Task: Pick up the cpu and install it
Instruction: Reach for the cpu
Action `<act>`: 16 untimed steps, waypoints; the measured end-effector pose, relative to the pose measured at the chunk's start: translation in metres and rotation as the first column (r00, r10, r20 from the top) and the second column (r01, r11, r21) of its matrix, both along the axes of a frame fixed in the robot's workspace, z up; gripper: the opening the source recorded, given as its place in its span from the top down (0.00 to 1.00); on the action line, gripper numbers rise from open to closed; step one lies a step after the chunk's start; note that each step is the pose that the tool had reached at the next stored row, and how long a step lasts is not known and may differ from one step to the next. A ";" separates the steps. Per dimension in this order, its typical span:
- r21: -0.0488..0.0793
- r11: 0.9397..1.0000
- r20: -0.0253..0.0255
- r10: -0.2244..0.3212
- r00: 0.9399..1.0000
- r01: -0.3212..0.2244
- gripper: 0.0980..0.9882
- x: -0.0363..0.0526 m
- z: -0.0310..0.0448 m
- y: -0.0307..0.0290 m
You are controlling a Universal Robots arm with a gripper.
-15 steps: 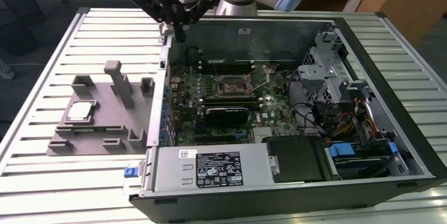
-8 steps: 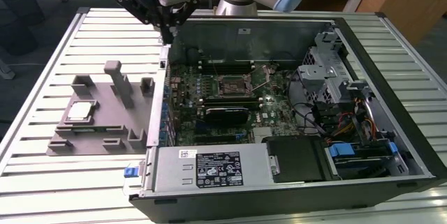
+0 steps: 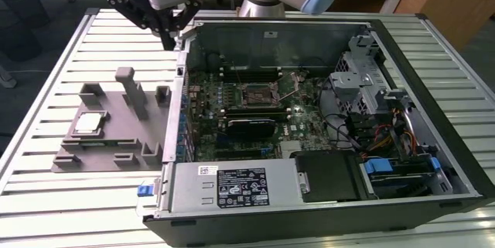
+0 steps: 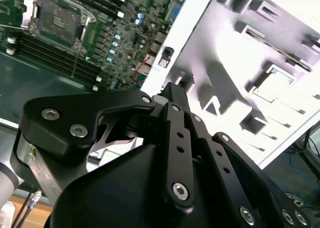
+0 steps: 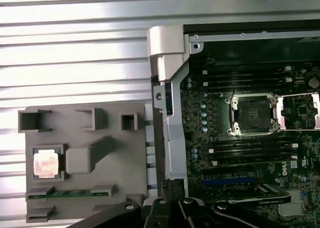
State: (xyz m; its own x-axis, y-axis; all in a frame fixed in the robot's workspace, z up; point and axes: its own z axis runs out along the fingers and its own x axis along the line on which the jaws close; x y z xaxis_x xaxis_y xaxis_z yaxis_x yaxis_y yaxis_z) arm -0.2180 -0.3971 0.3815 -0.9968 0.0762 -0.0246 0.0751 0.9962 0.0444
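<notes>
Currently the gripper [image 3: 168, 44] hangs over the far corner of the open computer case [image 3: 183, 80], just above its side wall. Its fingers are drawn together with nothing between them, as far as the exterior view and the second wrist view show. The cpu [image 3: 87, 122] lies flat in a square recess on the grey fixture [image 3: 124, 146], well apart from the gripper, toward the exterior view's left. In the first wrist view the cpu [image 5: 45, 165] sits metal top up, beside a raised block [image 5: 82, 158]. Not yet picked. Risks, as judged: the fingers must part before any descent, or closed tips will strike the lid and skate the chip in its pocket. The fixture's tall posts [image 3: 130, 88] stand between gripper and recess; a low sideways approach could clip them and shift the whole fixture on the slatted table [image 3: 39, 201]. Thin flat part, shallow recess walls, so an off-centre grip would likely tilt or drop it. The socket [image 3: 255, 93] sits deep inside the case, and its frame looks swung open in the first wrist view. Carrying too low over the case wall risks a knock, and a tilted or rotated set-down could damage the contacts. Orientation marks on the chip cannot be made out.
</notes>
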 end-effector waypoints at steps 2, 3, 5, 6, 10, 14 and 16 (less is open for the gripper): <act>0.000 1.000 0.000 0.000 1.000 0.000 0.99 -0.0050 -0.0007 0.0000; 0.000 1.000 0.000 0.000 1.000 0.000 0.99 -0.0067 -0.0011 0.0000; 0.000 1.000 0.000 0.000 1.000 0.000 0.99 -0.0100 -0.0018 0.0000; 0.000 1.000 0.000 0.000 1.000 0.000 0.99 -0.0121 -0.0022 0.0000; 0.000 1.000 0.000 0.000 1.000 0.000 0.99 -0.0220 -0.0040 0.0000; 0.000 1.000 0.000 0.000 1.000 0.000 0.99 -0.0318 -0.0059 0.0000; 0.000 1.000 0.000 0.000 1.000 0.000 0.99 -0.0362 -0.0067 0.0000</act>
State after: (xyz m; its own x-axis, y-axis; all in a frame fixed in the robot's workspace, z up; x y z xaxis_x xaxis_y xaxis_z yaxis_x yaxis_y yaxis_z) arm -0.2542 -0.3971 0.3748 -0.9968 0.0762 -0.0245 0.0750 0.9962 0.0443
